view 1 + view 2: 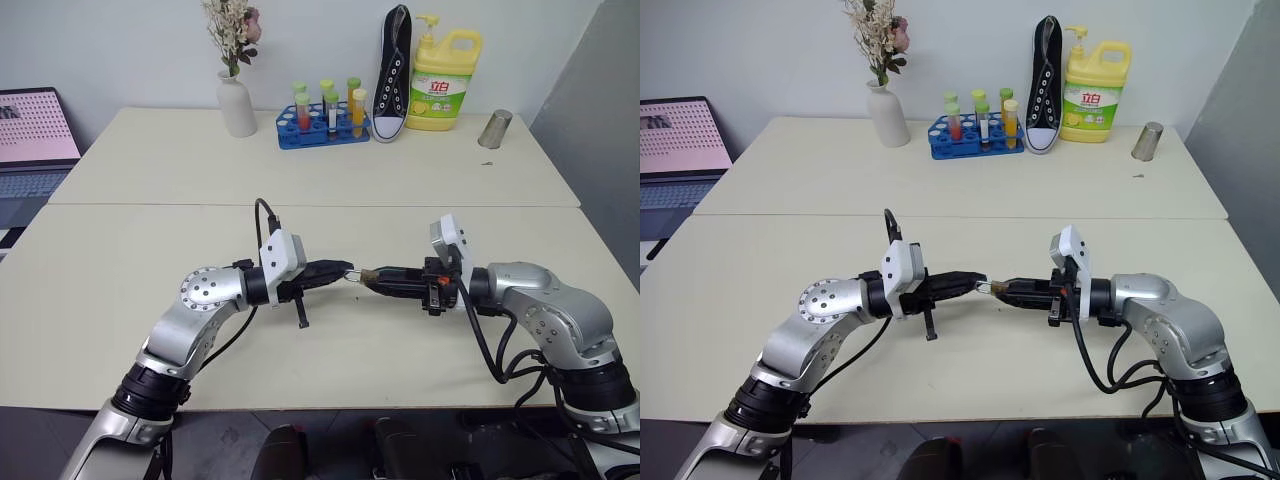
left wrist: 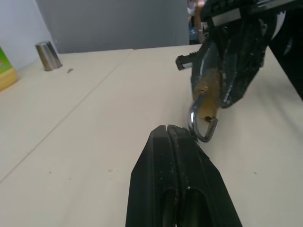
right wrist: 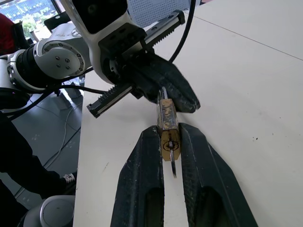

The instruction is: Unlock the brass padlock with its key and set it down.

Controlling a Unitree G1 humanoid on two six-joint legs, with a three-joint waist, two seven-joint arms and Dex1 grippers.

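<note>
The brass padlock (image 3: pixel 168 124) is held off the table between the fingers of my right gripper (image 1: pixel 373 275), which is shut on its body. A thin silvery key (image 3: pixel 173 168) sticks out of the padlock's keyhole end, between the two right fingers. The silver shackle (image 2: pixel 201 128) points toward my left gripper (image 1: pixel 345 270), which comes in level from the opposite side. In the left wrist view the left fingertips (image 2: pixel 161 135) are pressed together, and the shackle lies just beside them. I cannot tell whether they touch it.
Both grippers hover over the near table (image 1: pixel 120 300). Along the back of the far table stand a white vase (image 1: pixel 237 105), a blue test tube rack (image 1: pixel 325 125), a black shoe (image 1: pixel 393 75), a yellow detergent bottle (image 1: pixel 443 80) and a metal cup (image 1: pixel 495 128). A laptop (image 1: pixel 35 140) sits at left.
</note>
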